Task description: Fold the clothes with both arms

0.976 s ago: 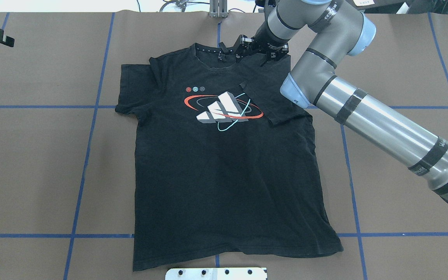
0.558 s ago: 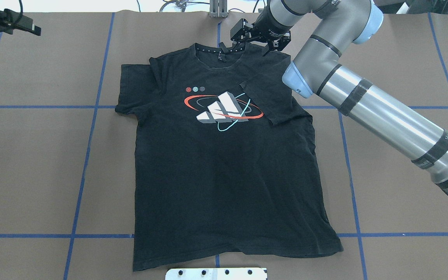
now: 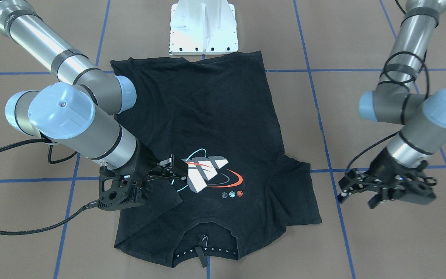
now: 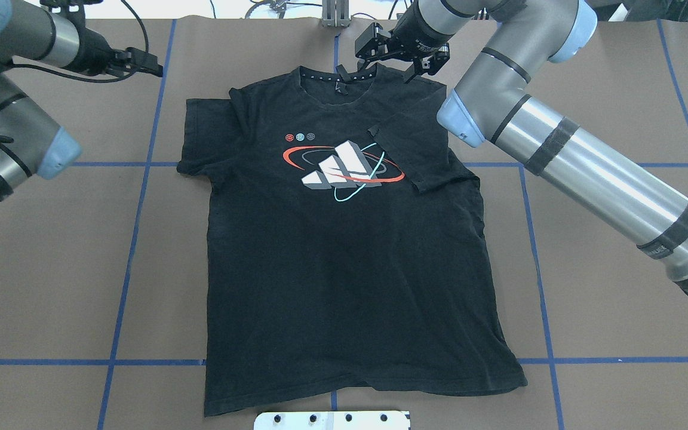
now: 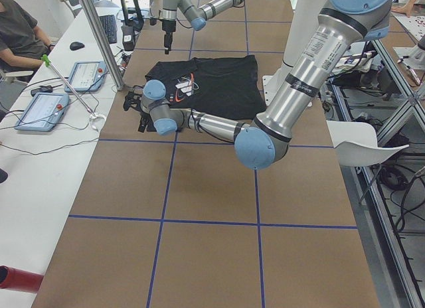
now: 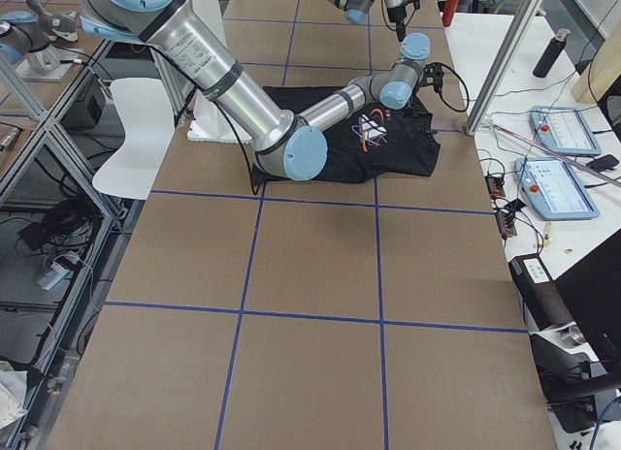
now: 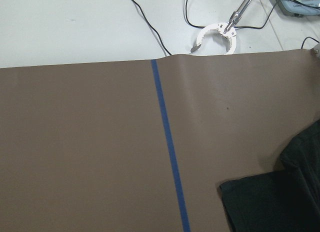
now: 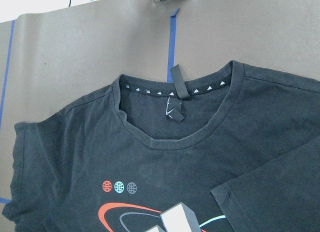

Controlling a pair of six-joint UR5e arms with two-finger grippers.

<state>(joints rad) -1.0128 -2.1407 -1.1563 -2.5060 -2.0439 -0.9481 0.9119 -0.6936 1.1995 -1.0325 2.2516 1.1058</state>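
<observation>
The table (image 4: 39,269), covered in brown paper (image 4: 619,310) marked with blue tape lines (image 4: 135,239), is overlaid by a black T-shirt (image 4: 344,280) spread flat, print upward.

Overhead view: the T-shirt (image 4: 344,269) lies flat mid-frame on the table (image 4: 619,251), collar (image 4: 335,98) toward the top, hem just beside the base block (image 4: 332,420) at bottom centre. The sleeve (image 4: 415,149) on the frame's right is folded in over the chest. The right gripper (image 4: 396,58) hangs top centre, above the collar's right side; the left gripper (image 4: 144,63) is upper left, off the shirt.
</observation>
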